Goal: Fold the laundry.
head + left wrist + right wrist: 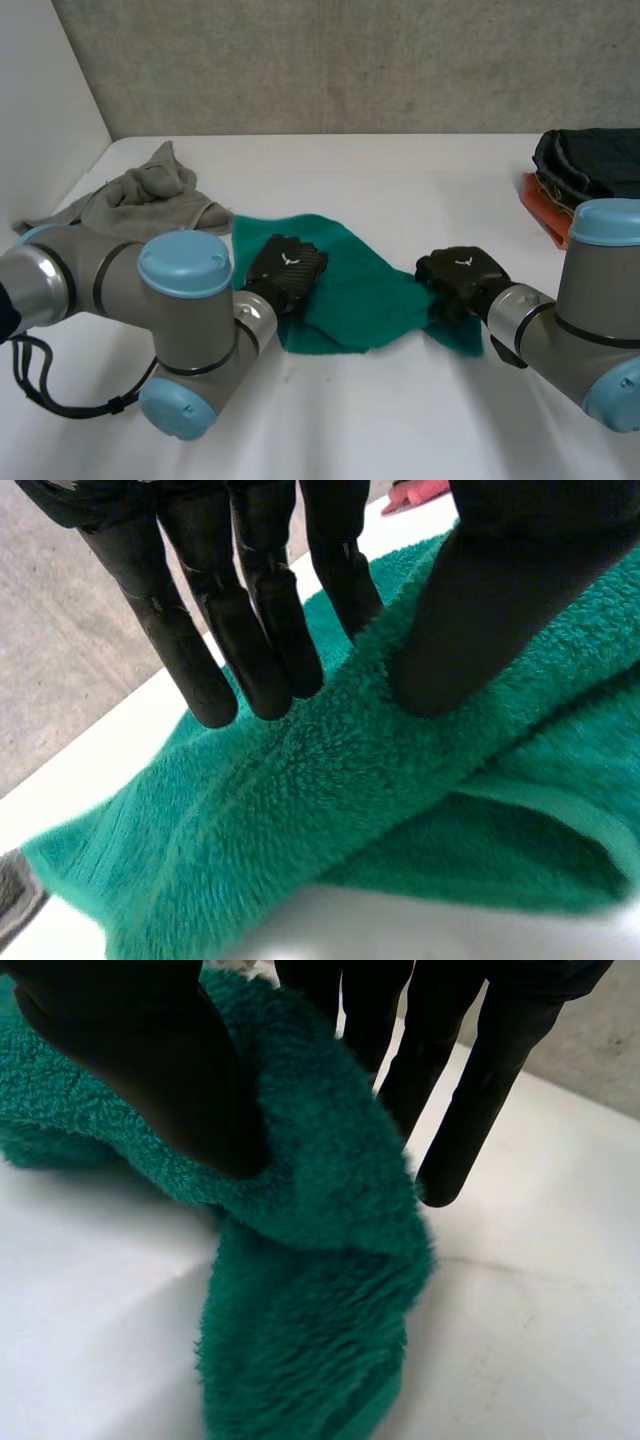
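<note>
Apparently left hand (287, 270) and right hand (460, 272) each pinch the green towel (370, 295); the right's shallow corner grip could slip, collapsing the fold

A plain emerald-green towel (350, 290) stands out against the white table (400, 420) and the matt black left hand (285, 270) and right hand (462, 275). A pale grey cloth (150, 195) shows at one side; a dark, near-black pile of clothes (590, 160) over an orange piece (543, 212) shows at the other. The arms (100, 280) are grey with light-blue caps (185, 262), the wall (350, 60) a mottled grey.
</note>
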{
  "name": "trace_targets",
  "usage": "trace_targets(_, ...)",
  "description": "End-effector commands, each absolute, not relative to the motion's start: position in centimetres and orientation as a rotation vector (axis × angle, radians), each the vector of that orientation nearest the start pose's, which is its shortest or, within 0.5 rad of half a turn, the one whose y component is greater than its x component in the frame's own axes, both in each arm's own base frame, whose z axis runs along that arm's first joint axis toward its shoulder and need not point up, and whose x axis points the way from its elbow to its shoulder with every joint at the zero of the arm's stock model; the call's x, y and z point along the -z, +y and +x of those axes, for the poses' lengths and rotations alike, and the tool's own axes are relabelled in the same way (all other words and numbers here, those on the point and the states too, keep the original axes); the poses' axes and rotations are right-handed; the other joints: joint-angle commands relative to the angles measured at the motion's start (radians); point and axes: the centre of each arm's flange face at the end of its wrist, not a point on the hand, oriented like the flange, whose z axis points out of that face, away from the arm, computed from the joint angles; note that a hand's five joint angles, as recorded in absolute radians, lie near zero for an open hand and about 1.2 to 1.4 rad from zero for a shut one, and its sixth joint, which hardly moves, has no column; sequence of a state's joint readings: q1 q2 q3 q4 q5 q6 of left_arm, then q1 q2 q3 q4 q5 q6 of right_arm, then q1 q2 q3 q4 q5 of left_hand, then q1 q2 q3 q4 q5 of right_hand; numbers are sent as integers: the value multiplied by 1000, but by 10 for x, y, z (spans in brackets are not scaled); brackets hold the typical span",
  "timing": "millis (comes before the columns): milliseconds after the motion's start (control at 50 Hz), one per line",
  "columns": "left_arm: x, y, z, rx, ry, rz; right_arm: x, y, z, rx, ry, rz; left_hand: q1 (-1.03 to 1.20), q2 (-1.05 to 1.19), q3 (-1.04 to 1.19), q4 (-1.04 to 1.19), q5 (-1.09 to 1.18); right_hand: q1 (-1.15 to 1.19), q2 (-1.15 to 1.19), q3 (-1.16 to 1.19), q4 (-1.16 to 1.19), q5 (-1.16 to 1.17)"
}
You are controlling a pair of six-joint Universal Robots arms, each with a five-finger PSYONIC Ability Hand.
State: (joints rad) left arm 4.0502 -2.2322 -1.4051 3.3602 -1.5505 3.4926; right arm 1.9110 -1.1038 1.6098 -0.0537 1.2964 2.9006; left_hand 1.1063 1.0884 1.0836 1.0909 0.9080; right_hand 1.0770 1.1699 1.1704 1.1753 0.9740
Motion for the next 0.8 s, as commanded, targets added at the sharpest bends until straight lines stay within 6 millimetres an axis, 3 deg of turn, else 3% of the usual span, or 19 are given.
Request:
trace_targets(20, -148, -225, -364, 2069, 2302, 1344, -181, -273, 256, 1668, 2205, -896, 290, 308, 313, 305, 314, 319, 226, 226, 221, 248)
trace_targets(100, -184, -216, -364, 2187, 2234, 1312, -218, -271, 254, 1840, 2123, -980, 290, 308, 313, 305, 314, 319, 226, 226, 221, 248)
trace_targets(120, -206, -212, -360, 2257, 2200, 1284, -233, -271, 253, 1921, 2080, -1021, 290, 308, 313, 305, 314, 319, 226, 226, 221, 248)
trace_targets(280, -293, -192, -343, 2622, 2170, 1038, -323, -275, 255, 2326, 1789, -1109, 290, 308, 313, 305, 314, 319, 226, 226, 221, 248)
trace_targets(380, -301, -188, -340, 2667, 2239, 969, -345, -279, 263, 2406, 1684, -1108, 290, 308, 313, 305, 314, 319, 226, 226, 221, 248)
trace_targets(480, -279, -190, -341, 2570, 2322, 993, -320, -308, 281, 2380, 1678, -1128, 290, 308, 313, 305, 314, 319, 226, 226, 221, 248)
trace_targets(560, -255, -190, -341, 2469, 2393, 1026, -285, -313, 310, 2302, 1666, -1184, 290, 308, 313, 305, 314, 319, 226, 226, 221, 248)
trace_targets(580, -245, -192, -342, 2431, 2419, 1034, -263, -315, 320, 2245, 1686, -1223, 290, 308, 313, 305, 314, 319, 226, 226, 221, 248)
trace_targets(620, -233, -195, -344, 2387, 2446, 1042, -241, -319, 327, 2200, 1723, -1255, 290, 308, 313, 305, 314, 67, -26, -27, -31, -5)
trace_targets(640, -227, -197, -346, 2364, 2460, 1048, -222, -323, 330, 2162, 1760, -1281, 290, 308, 313, 305, 314, -380, -473, -473, -478, -451)
trace_targets(680, -211, -201, -347, 2297, 2495, 1046, -206, -326, 331, 2130, 1792, -1305, 290, 308, 313, 305, 314, -822, -915, -916, -921, -894)
trace_targets(720, -204, -205, -347, 2266, 2502, 1022, -195, -328, 332, 2109, 1819, -1321, 290, 308, 313, 305, 314, -902, -995, -996, -1001, -974)
trace_targets(800, -198, -214, -341, 2215, 2495, 916, -205, -326, 326, 2142, 1886, -1263, 290, 308, 313, 305, 314, -902, -995, -996, -1001, -974)
